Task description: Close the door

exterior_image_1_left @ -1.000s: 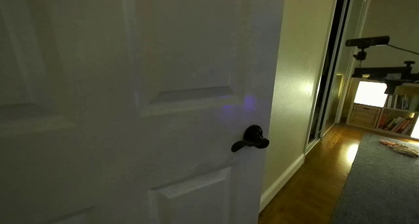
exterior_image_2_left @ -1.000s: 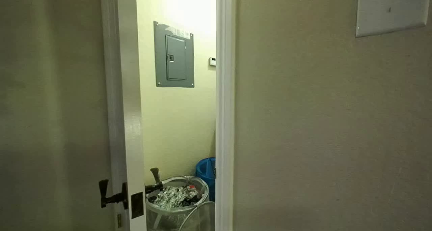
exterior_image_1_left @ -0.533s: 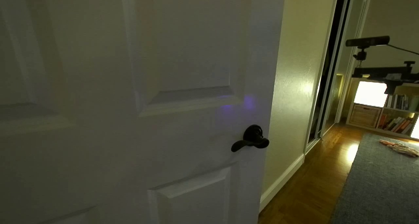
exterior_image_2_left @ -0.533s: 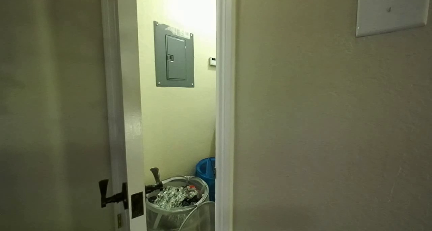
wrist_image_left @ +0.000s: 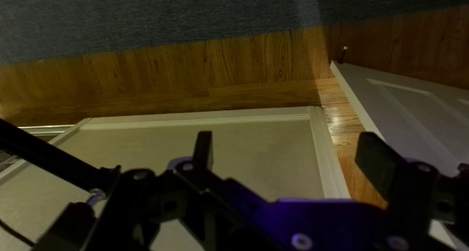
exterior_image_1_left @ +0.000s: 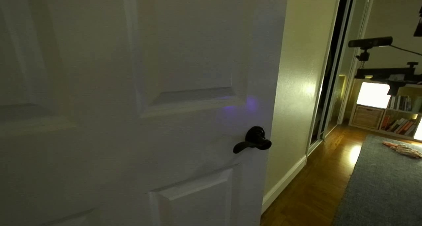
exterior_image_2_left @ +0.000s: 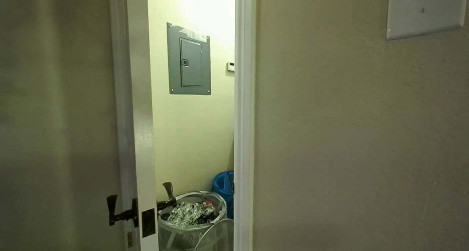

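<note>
In the wrist view the Robotiq gripper [wrist_image_left: 289, 155] has its two black fingers [wrist_image_left: 377, 159] spread wide, and the gap between them shows painted wall [wrist_image_left: 263, 152], white door casing [wrist_image_left: 328, 155] and wood flooring [wrist_image_left: 205, 66]. The finger at the right of that view overlaps the edge of the one white panel door [wrist_image_left: 417, 108]; whether it touches cannot be told. The door stands ajar, its lower corner apart from the casing, with flooring between.

In an exterior view the door's face fills the left and middle, with one black lever handle [exterior_image_1_left: 254, 138] near its edge. Beyond are one dark camera [exterior_image_1_left: 370, 42] on a mount, one bookshelf [exterior_image_1_left: 402, 111] with one woven drawer [exterior_image_1_left: 367, 116] and books too small to count, and one blue-gray rug [exterior_image_1_left: 376, 186] bearing one bundled cloth [exterior_image_1_left: 402, 149].

In an exterior view the door is seen edge-on at the left of the doorway, with two levers, one on each side, and one latch plate [exterior_image_2_left: 149, 222]. Through the opening are one gray electrical panel [exterior_image_2_left: 189, 60], one small white wall unit [exterior_image_2_left: 230, 66], and one filled mesh hamper [exterior_image_2_left: 187, 238] just beside one blue bin [exterior_image_2_left: 222, 188]. One switch plate [exterior_image_2_left: 425, 13] is at upper right.
</note>
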`<action>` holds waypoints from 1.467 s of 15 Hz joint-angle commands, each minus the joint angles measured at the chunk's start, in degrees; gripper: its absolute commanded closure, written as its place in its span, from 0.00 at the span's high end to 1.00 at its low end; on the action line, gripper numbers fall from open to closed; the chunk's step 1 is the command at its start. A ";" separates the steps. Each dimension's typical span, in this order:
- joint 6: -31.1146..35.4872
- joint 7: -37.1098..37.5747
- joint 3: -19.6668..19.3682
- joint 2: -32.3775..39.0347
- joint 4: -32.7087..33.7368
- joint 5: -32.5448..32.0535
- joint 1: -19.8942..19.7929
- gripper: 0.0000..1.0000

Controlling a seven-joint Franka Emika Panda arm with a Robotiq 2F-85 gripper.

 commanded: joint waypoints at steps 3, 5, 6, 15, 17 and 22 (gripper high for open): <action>5.86 1.53 2.48 4.53 -0.46 7.26 5.90 1.00; 8.06 0.25 3.49 5.79 -0.49 10.04 8.30 1.00; 9.33 -0.23 4.04 6.39 -0.41 11.34 9.45 1.00; 12.26 -2.14 6.33 8.68 1.11 14.76 13.87 1.00; 12.26 -2.27 6.28 8.71 1.15 14.76 13.88 1.00; 17.60 -0.49 7.67 11.62 0.67 17.22 15.16 1.00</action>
